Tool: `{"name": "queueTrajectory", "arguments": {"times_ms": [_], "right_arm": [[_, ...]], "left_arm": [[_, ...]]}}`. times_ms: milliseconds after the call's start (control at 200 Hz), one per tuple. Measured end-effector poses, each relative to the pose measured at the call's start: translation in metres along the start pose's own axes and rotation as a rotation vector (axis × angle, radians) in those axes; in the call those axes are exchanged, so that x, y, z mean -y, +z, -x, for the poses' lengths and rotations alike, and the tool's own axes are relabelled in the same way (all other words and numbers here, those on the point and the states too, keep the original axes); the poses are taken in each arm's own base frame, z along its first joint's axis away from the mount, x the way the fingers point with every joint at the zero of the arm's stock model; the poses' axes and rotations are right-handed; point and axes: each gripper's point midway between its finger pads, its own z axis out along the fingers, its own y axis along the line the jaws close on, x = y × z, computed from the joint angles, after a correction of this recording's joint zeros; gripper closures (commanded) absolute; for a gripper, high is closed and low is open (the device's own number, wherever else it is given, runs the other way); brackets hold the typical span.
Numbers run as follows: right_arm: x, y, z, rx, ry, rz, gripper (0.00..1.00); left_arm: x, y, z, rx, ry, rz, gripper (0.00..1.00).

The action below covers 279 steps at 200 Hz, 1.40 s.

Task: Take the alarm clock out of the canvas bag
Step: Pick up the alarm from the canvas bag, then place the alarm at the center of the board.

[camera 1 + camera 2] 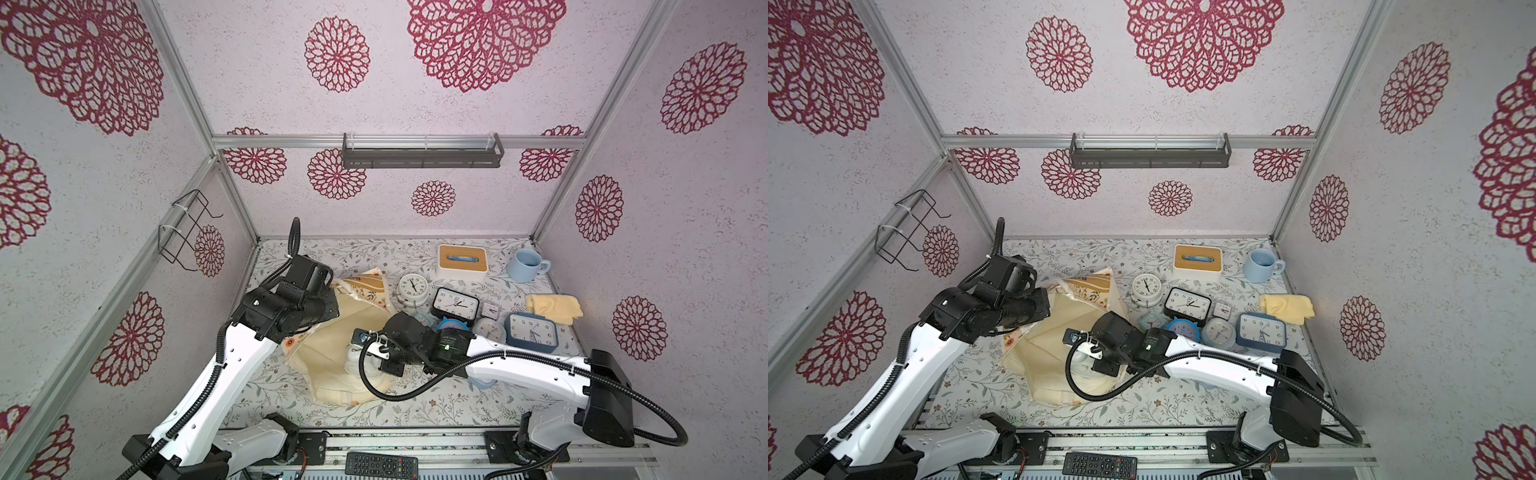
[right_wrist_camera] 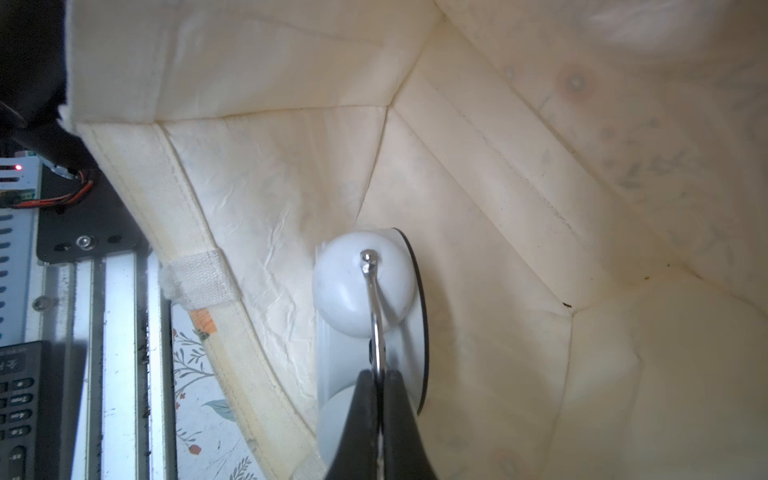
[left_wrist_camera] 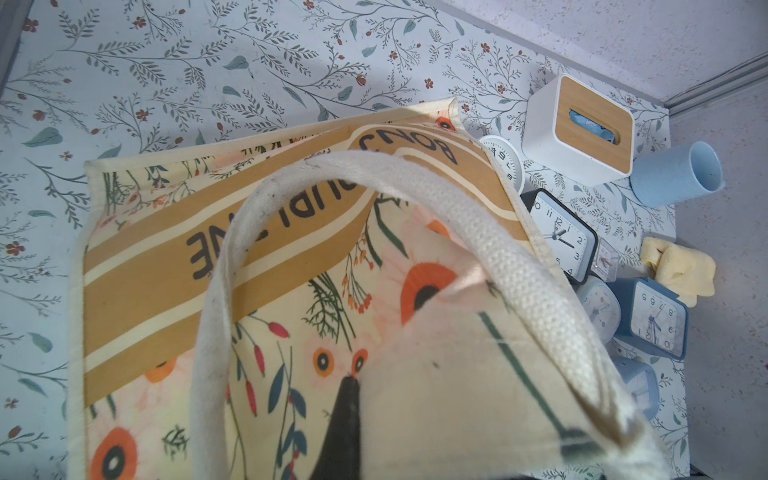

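Observation:
The cream canvas bag (image 1: pixel 328 353) (image 1: pixel 1044 347) is held up by my left gripper, its tan lettered panel (image 3: pixel 166 266) at the back. My left gripper (image 3: pixel 357 384) is shut on a fold of the bag's cloth near a handle (image 3: pixel 490 232); one dark finger (image 3: pixel 348 415) shows, the other is under the cloth. Inside the bag (image 2: pixel 519 199), my right gripper (image 2: pixel 379 374) is shut on the thin metal handle of a white twin-bell alarm clock (image 2: pixel 357 291). In both top views the clock (image 1: pixel 356 358) (image 1: pixel 1082 368) shows as a white shape under the right wrist (image 1: pixel 399 338).
Right of the bag stand several other clocks: a white round one (image 1: pixel 412 287), a black one (image 1: pixel 455 303), a blue one (image 1: pixel 533 332). Behind them are a tissue box (image 1: pixel 461 259), a blue mug (image 1: pixel 525 265) and a yellow cloth (image 1: pixel 555 306). A remote (image 1: pixel 381 464) lies on the front rail.

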Motion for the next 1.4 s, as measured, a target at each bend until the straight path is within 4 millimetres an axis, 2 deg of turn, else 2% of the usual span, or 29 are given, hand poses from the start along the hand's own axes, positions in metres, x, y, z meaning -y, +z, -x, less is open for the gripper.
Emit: {"name": "queueTrajectory", "arguments": {"times_ms": [205, 440, 665, 770, 921, 1171, 1396], "right_arm": [[0.008, -0.014, 0.019, 0.051, 0.085, -0.016, 1.00], [0.027, -0.058, 0.047, 0.175, 0.202, -0.064, 1.00], [0.053, -0.088, 0.052, 0.239, 0.312, -0.148, 1.00], [0.064, -0.096, 0.042, 0.246, 0.367, -0.192, 1.00], [0.076, -0.096, 0.013, 0.215, 0.448, -0.242, 1.00], [0.086, -0.072, -0.038, 0.118, 0.603, -0.277, 1.00], [0.080, -0.042, -0.048, 0.114, 0.760, -0.219, 1.00]], "left_arm": [[-0.028, -0.004, 0.017, 0.056, -0.088, 0.104, 1.00], [-0.076, -0.010, 0.035, 0.139, -0.284, 0.271, 1.00], [-0.113, -0.019, 0.039, 0.189, -0.510, 0.373, 1.00], [-0.123, -0.021, 0.040, 0.205, -0.581, 0.397, 1.00], [-0.131, -0.022, 0.041, 0.220, -0.638, 0.411, 1.00], [-0.133, -0.023, 0.046, 0.232, -0.667, 0.400, 1.00], [-0.129, -0.022, 0.048, 0.232, -0.678, 0.367, 1.00]]}}
